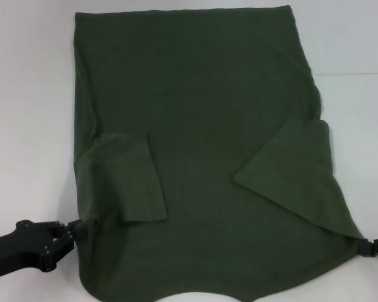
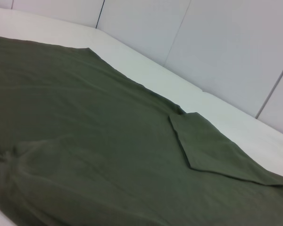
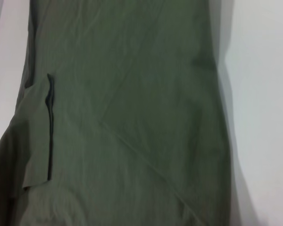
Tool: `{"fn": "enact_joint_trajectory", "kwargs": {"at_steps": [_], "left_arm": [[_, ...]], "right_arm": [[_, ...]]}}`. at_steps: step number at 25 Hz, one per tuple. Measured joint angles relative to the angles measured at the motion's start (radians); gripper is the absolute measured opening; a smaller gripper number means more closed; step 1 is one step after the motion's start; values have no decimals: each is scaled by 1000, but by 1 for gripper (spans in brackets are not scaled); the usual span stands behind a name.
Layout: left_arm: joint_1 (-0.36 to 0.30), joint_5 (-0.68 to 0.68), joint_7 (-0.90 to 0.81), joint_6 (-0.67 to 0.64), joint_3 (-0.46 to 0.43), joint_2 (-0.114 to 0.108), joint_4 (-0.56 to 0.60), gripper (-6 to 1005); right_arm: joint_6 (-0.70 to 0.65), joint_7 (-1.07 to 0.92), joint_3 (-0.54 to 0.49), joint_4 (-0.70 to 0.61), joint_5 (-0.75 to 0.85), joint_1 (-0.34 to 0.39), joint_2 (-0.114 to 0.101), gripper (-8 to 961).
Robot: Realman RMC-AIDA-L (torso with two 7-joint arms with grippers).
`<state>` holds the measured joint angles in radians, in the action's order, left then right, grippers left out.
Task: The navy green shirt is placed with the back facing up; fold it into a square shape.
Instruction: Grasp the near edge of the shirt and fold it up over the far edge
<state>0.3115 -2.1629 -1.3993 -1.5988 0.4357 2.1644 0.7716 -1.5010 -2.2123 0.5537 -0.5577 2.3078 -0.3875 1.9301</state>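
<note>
Dark olive cotton fills most of the head view: the navy green shirt (image 1: 201, 126) lies flat on the white surface (image 1: 25, 94), plain side up, its straight hem along the top of the frame and its curved neckline at the bottom centre edge. Both short sleeves are folded inward onto the body, the left sleeve (image 1: 129, 179) lying as an upright rectangle at lower left, the right sleeve (image 1: 296, 173) as a slanting triangle at lower right. The left end effector (image 1: 74, 228) sits at the lower left, touching the shirt's outer edge just below the folded sleeve; its fingers are pinched on cloth. The right end effector (image 1: 367, 246) shows only as a dark tip at the lower right edge of the frame, meeting the shirt's corner, and its fingers are likewise pinched on cloth. Bare surface runs in wide strips down the left and right sides of the garment. In the left wrist view, pale wall panels (image 2: 226, 52) rise just beyond the far edge of the surface.
</note>
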Motion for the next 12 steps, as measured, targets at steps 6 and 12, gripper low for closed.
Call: {"fn": "enact_joint_trajectory", "kwargs": {"at_steps": [6, 12], "left_arm": [[0, 0, -78, -74, -7, -6, 13, 68], [-3, -7, -174, -141, -75, -21, 13, 68]], "right_arm": [[-15, 66, -50, 1, -3, 24, 8, 25], [-34, 144, -122, 1, -4, 52, 12, 25]]}}
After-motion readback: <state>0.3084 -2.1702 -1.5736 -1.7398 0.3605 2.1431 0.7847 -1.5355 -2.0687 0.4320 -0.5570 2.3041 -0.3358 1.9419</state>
